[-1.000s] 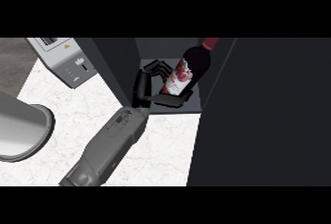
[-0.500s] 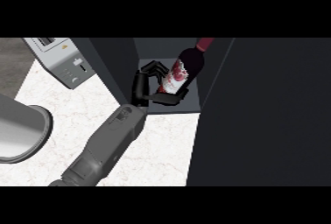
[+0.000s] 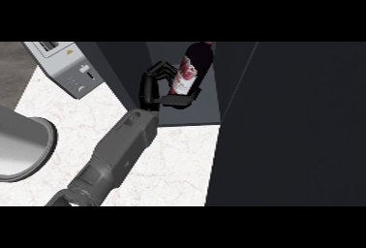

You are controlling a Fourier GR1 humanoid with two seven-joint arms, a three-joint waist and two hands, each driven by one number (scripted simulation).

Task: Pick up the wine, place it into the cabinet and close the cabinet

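Holding wine (image 3: 191,71) inside cabinet (image 3: 236,82) | left hand (image 3: 151,89) fingers curled round bottle

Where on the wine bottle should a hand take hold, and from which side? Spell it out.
Grip the wine bottle round its wide body at the label, coming from the view's left. The body is the broadest part, the neck points away, and the cabinet wall closes off its right side. The left hand curls round it there.
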